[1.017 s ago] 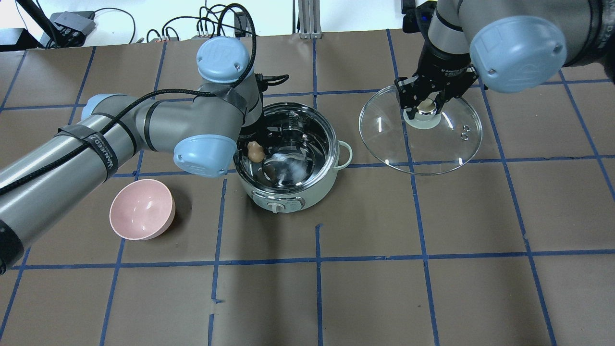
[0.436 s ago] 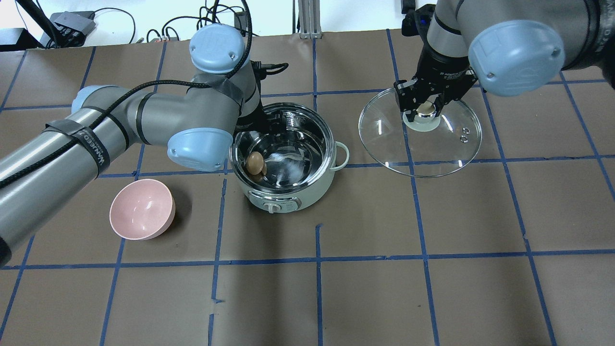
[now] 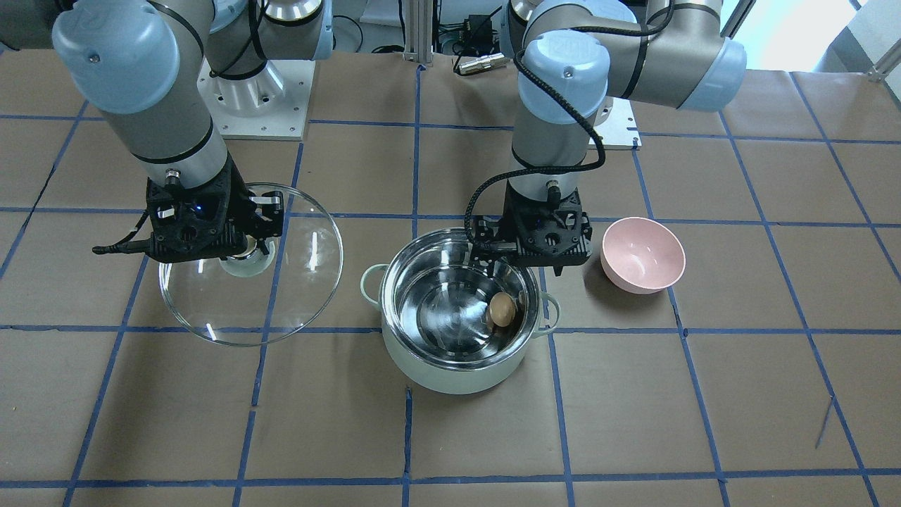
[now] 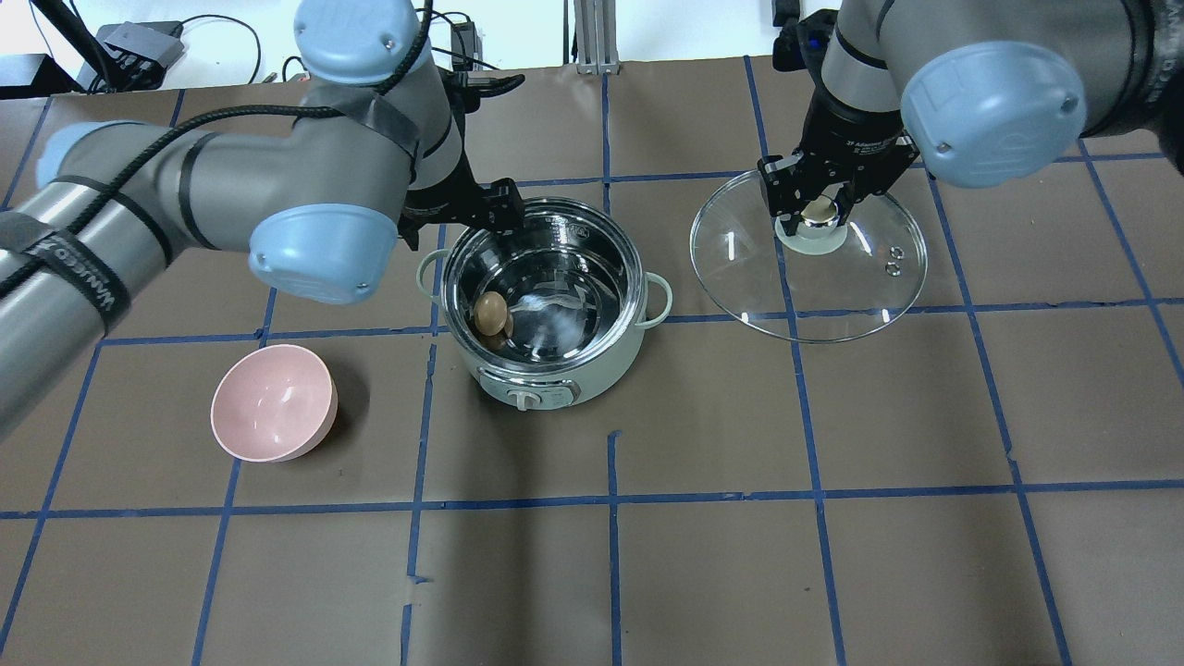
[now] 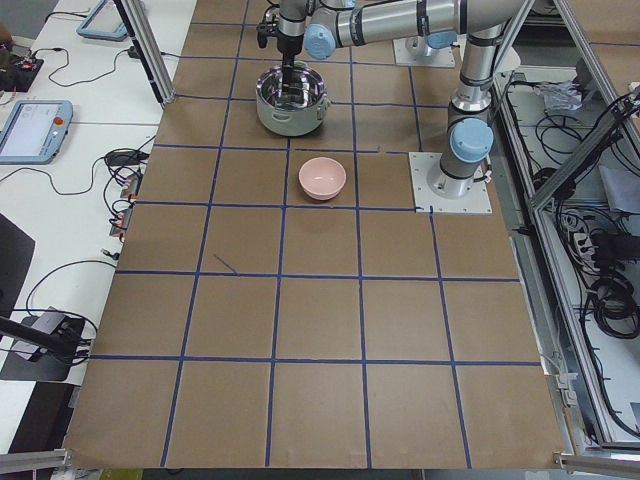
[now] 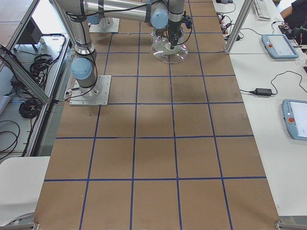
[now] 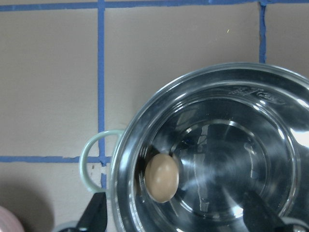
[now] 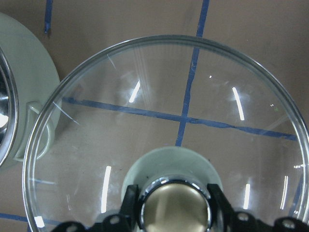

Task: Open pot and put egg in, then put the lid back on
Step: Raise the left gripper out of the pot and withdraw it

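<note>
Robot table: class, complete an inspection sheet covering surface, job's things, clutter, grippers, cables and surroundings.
Surface: brown-paper table with a blue tape grid.
Job's things: pot open; egg lying inside it; lid off, beside the pot.
Clutter: pink bowl, empty, beside the pot.
Grippers: left gripper open over the pot's rim; right gripper shut on the lid's knob.
Cables: black cable running along the left arm; loose cables beyond the table's far edge.
Surroundings: teach pendants on side benches.
</note>
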{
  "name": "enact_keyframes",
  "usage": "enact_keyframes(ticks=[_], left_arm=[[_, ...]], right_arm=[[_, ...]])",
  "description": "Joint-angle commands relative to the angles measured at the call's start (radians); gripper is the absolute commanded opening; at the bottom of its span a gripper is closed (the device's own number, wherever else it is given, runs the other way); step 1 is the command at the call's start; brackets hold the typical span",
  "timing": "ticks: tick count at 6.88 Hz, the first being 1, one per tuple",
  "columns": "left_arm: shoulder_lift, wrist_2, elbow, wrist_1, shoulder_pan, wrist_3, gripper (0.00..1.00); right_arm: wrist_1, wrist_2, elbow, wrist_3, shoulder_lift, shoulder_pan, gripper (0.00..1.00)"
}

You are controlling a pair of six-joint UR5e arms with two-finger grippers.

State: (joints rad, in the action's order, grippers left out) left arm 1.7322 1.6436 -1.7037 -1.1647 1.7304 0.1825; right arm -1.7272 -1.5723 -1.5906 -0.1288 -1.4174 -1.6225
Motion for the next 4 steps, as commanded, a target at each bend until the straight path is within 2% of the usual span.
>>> enact_keyframes(ticks=[1, 3, 4], left_arm=[[-0.112, -0.007, -0.004, -0.148, -0.136, -0.148, 1.0], [-0.175, -0.022, 0.068, -0.315, -0.205, -0.193, 1.0], [-0.177, -0.075, 0.158, -0.437, -0.227, -0.193, 1.0]], right_arm=[[0.0, 0.0, 0.0, 0.0, 0.0, -0.002, 0.26], [0.0, 0.001, -0.002, 0.001, 0.0, -0.005, 0.26], [0.0, 0.002, -0.002, 0.003, 0.0, -0.005, 0.26]])
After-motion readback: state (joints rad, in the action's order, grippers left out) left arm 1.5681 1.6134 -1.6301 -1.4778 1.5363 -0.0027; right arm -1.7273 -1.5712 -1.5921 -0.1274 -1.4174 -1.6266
